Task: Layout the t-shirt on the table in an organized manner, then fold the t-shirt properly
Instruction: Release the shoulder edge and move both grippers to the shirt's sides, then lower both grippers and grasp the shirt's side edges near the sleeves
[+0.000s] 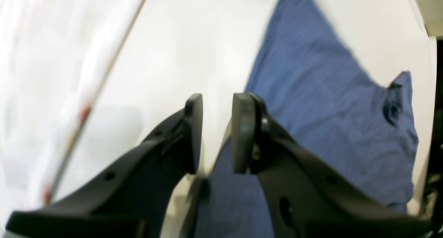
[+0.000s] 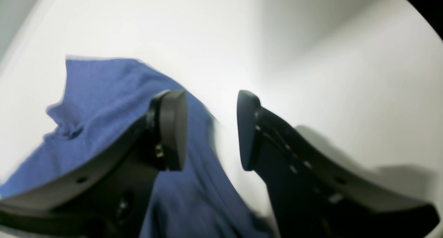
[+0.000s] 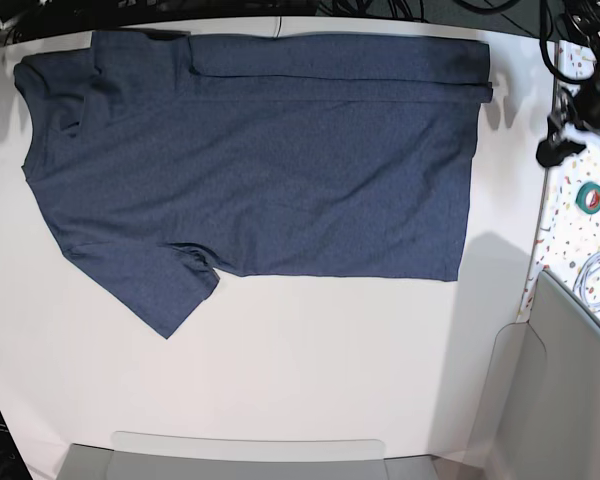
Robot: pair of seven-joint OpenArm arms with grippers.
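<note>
The t-shirt (image 3: 270, 160) lies spread flat across the upper half of the white table (image 3: 310, 370) in the base view, its body running left to right, its hem at the right and its collar end at the far left. One short sleeve points down toward the lower left of the frame; along the top edge a strip of cloth is folded over onto the body. No lettering shows on the side that faces up. The left gripper appears at the upper right of the base view.

In the left wrist view, the left gripper (image 1: 216, 134) hangs above the table at the lower centre of the frame, angled down toward the surface. Its two black fingers (image 1: 242, 127) stand apart with bare white tabletop showing in the gap, and nothing is held between them. The blue cloth fills the right half of that frame, passing under and behind the right-hand finger, with a sleeve corner sticking up at the right edge.

In the right wrist view, the right gripper (image 2: 211, 130) is likewise poised over the table, tilted downward. Its fingers (image 2: 173, 127) are parted around a strip of white table, gripping nothing. The shirt (image 2: 114, 92) lies in the left half of the frame, its edge running beneath the left-hand finger and down to the bottom centre. The gripper's shadow falls on the table at the right. Both wrist views are soft with blur.

A roll of green tape (image 3: 591, 197) and a coil of cable (image 3: 598, 280) sit on the speckled surface at the right edge of the base view.
</note>
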